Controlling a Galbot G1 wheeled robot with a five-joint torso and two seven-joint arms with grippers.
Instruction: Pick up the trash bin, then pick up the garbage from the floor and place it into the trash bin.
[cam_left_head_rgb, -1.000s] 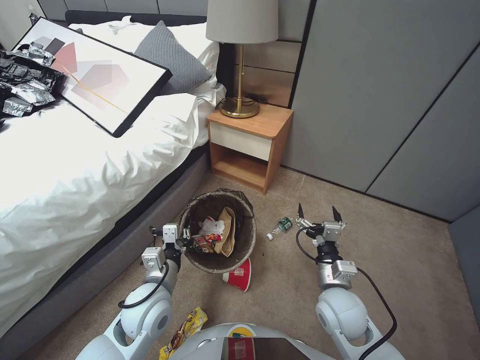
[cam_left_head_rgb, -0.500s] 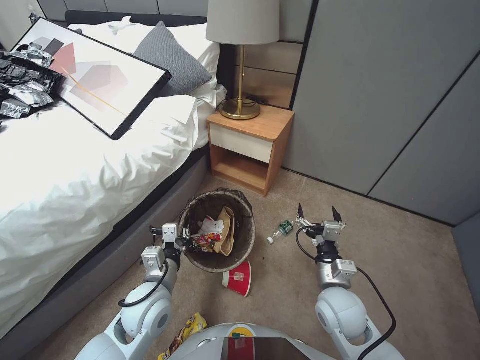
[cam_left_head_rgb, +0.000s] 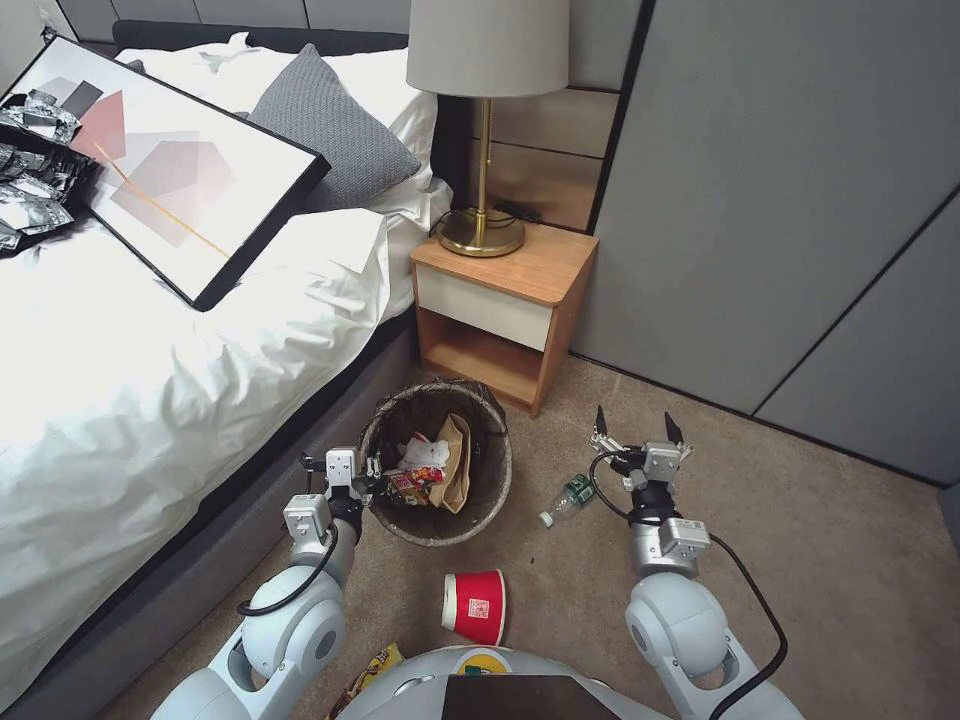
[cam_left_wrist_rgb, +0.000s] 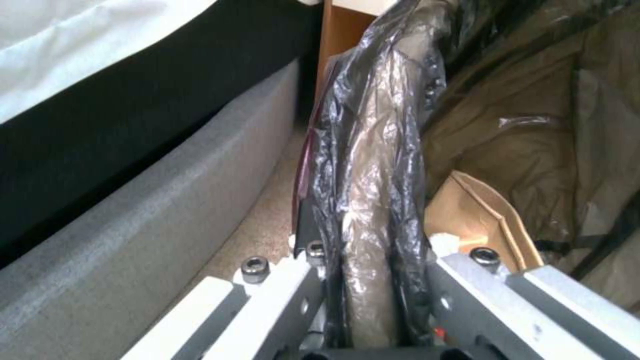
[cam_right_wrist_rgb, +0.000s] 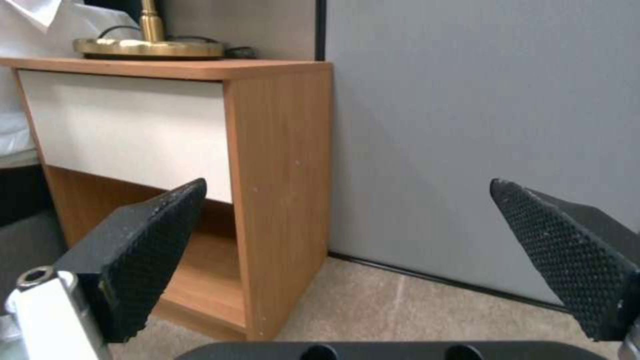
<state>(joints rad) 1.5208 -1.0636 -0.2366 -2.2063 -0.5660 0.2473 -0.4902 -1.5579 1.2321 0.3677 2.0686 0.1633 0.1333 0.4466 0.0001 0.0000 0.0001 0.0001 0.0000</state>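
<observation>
Litter lies in two places here: part of it in the bin (cam_left_head_rgb: 437, 462) at the lower middle of the head view, part of it loose on the carpet (cam_left_head_rgb: 800, 560). We hold that bin with our left hand (cam_left_head_rgb: 362, 488), whose fingers are closed on the near left rim; the left wrist view shows the liner-wrapped rim (cam_left_wrist_rgb: 373, 200) pinched between them, with the bed frame (cam_left_wrist_rgb: 167, 190) alongside. Inside the bin we see a brown paper bag (cam_left_head_rgb: 455, 462), a white tissue wad (cam_left_head_rgb: 425, 452) and a red-and-yellow wrapper (cam_left_head_rgb: 408, 486).

Our right hand (cam_left_head_rgb: 635, 428) sits right of centre, fingers spread wide and gripping nothing. In the right wrist view its two black pads (cam_right_wrist_rgb: 150, 250) stand far apart, with the nightstand (cam_right_wrist_rgb: 267, 165) and the grey wall (cam_right_wrist_rgb: 480, 125) beyond them.

A green-labelled bottle (cam_left_head_rgb: 568, 499) lies on the carpet between the bin and our right arm, just beside the arm. A red paper cup (cam_left_head_rgb: 475, 607) lies on its side below the bin, near the bottom edge. A yellow wrapper (cam_left_head_rgb: 372, 668) peeks out at the bottom, beside our left arm. A lamp (cam_left_head_rgb: 485, 120) stands on the nightstand at upper centre, next to the bed (cam_left_head_rgb: 150, 330).
</observation>
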